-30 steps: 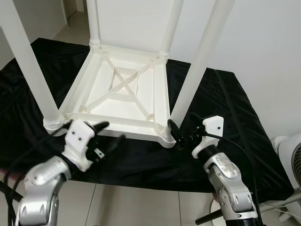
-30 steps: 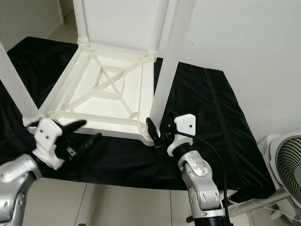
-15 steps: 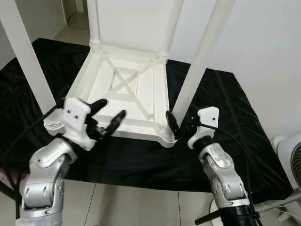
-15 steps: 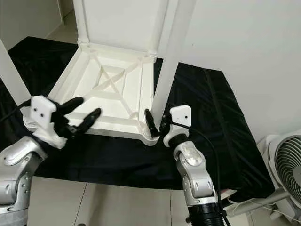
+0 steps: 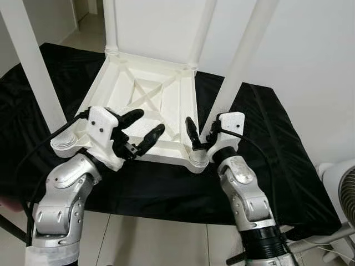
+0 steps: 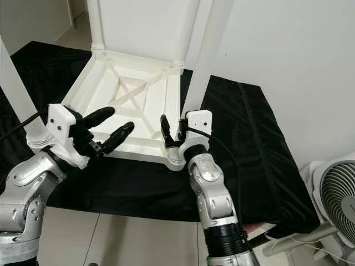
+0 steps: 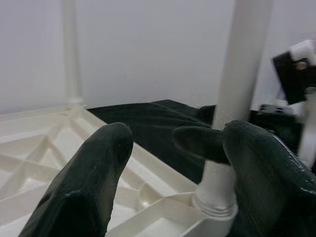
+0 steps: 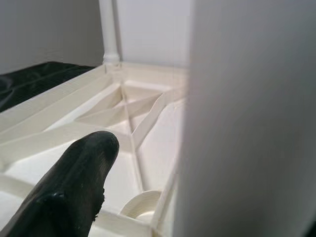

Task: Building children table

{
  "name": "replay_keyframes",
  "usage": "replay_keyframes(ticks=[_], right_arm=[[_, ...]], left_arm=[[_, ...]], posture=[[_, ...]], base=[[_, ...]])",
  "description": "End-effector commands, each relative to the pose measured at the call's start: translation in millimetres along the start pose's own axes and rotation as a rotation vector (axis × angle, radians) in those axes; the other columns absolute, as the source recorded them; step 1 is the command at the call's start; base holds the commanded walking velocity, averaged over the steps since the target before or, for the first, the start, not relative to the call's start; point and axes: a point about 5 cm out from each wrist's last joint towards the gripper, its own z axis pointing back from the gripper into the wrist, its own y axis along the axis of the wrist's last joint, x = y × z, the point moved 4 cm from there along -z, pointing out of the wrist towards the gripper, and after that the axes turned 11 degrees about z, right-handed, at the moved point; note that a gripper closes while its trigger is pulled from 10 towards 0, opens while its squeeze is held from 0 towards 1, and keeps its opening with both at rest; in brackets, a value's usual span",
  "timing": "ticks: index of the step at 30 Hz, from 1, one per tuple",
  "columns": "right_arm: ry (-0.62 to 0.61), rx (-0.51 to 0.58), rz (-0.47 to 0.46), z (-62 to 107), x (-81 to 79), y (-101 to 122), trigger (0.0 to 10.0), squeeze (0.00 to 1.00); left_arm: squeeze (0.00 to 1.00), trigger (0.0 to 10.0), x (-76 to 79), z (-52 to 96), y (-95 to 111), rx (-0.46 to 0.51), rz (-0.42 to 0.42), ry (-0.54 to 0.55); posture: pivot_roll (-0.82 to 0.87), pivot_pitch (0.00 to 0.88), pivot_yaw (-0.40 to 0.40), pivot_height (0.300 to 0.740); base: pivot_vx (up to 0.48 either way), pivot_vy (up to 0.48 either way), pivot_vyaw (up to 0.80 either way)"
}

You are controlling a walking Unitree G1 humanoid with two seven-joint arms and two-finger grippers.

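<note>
The white children's table (image 5: 99, 94) lies upside down on a black cloth, its four legs pointing up. My left gripper (image 5: 142, 126) is open and hovers over the table's near front rail, empty. In the left wrist view its fingers (image 7: 84, 182) frame the near right leg (image 7: 242, 74). My right gripper (image 5: 198, 134) is open at the base of that near right leg (image 5: 238, 61). In the right wrist view the leg (image 8: 247, 113) stands close beside one finger (image 8: 74, 187), with a gap between them.
The black cloth (image 5: 272, 149) covers a low platform that ends just in front of me, with tiled floor below. A white fan (image 6: 338, 194) stands at the right. The near left leg (image 5: 33, 61) rises beside my left arm. A white wall is behind.
Both grippers have come up and forward to the table. The left moved from below the front edge to over the front rail. The right moved in against the near right leg's base.
</note>
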Motion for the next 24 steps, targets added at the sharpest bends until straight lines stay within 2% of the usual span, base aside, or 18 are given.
replay_keyframes(ticks=[1, 5, 16, 22, 24], right_arm=[[-0.015, -0.029, 0.008, 1.5, 1.7, -6.2, 10.0, 0.0], [-0.047, -0.056, -0.001, 2.4, 0.7, -10.0, 10.0, 0.0], [-0.126, -0.095, -0.023, 2.2, 6.4, -14.1, 10.0, 0.0], [-0.139, -0.107, -0.063, 2.5, 5.7, -15.5, 10.0, 0.0], [-0.143, -0.11, -0.103, 2.3, 5.1, -15.8, 10.0, 0.0]], left_arm=[[0.0, 10.0, 6.5, -4.7, 2.2, 0.003, 0.007, -0.041], [0.0, 10.0, 8.7, -7.7, -2.9, -0.01, 0.013, -0.047], [0.0, 10.0, 11.3, -10.9, -0.3, -0.005, 0.023, -0.053], [0.0, 10.0, 9.7, -11.5, 0.4, -0.006, 0.024, -0.054], [0.0, 10.0, 8.5, -11.7, 0.7, -0.005, 0.024, -0.054]], posture=[[0.02, 0.044, -0.157, 0.74], [0.02, 0.041, -0.153, 0.74], [0.02, 0.043, -0.151, 0.74], [0.01, 0.049, -0.146, 0.74], [0.01, 0.049, -0.147, 0.74]], base=[[0.0, 0.0, 0.0], [0.0, 0.0, 0.0], [0.0, 0.0, 0.0], [0.0, 0.0, 0.0], [0.0, 0.0, 0.0]])
